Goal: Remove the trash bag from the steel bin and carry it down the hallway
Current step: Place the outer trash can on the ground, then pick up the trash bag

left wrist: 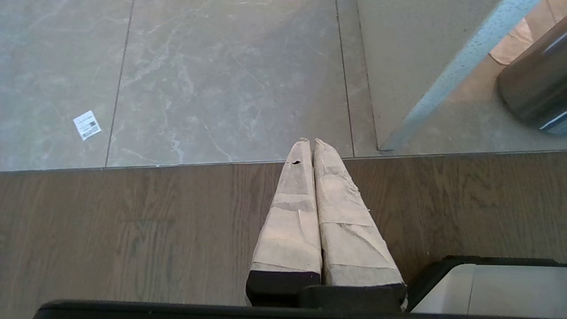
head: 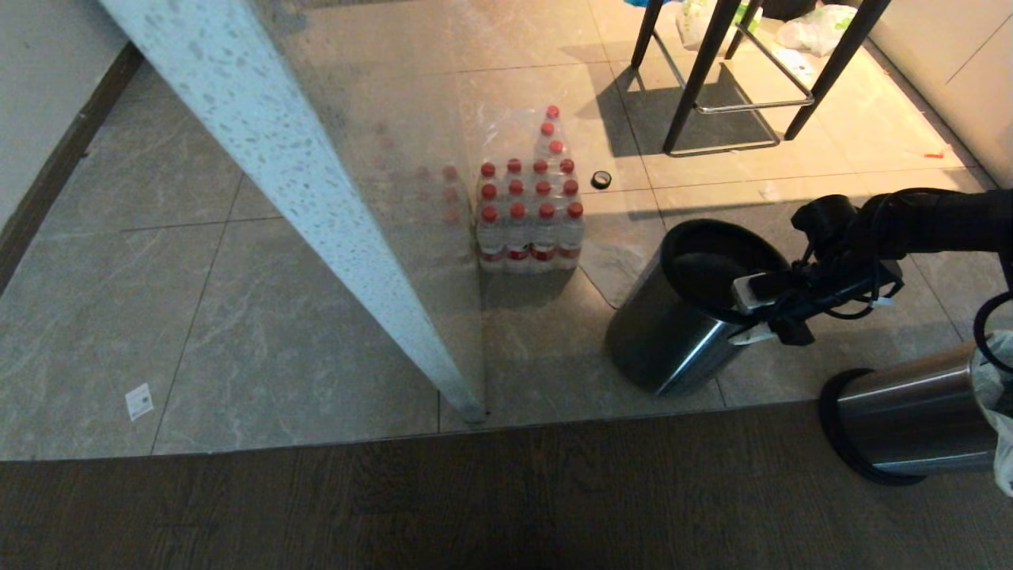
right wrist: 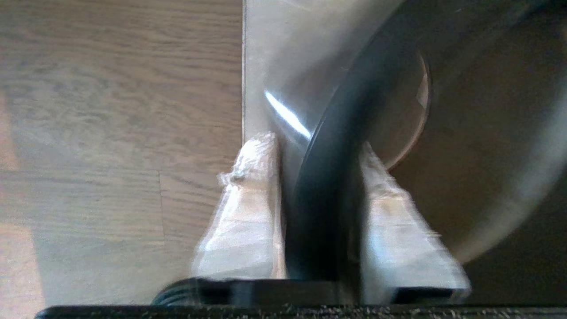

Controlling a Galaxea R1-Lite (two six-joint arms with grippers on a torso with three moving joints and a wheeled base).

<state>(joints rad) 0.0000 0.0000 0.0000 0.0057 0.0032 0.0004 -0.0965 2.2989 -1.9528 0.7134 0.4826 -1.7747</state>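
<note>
Early stage | right gripper (head: 752,313) jaws straddle tilted steel bin (head: 673,348) rim, grip unclear | trash bag (head: 999,372) sits in second bin (head: 902,419), unremoved | left gripper (left wrist: 309,144) clenched, empty

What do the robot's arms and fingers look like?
The right arm is black and chunky, with thin black cables looping beside its wrist. The right gripper has two long wedge-shaped fingers wrapped in pale, crinkly tape. The left gripper has the same taped fingers on a black base.

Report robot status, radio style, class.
Left gripper shut, parked over wood floor. Right gripper straddling rim of tilted steel bin. Trash bag in other bin, untouched.
</note>
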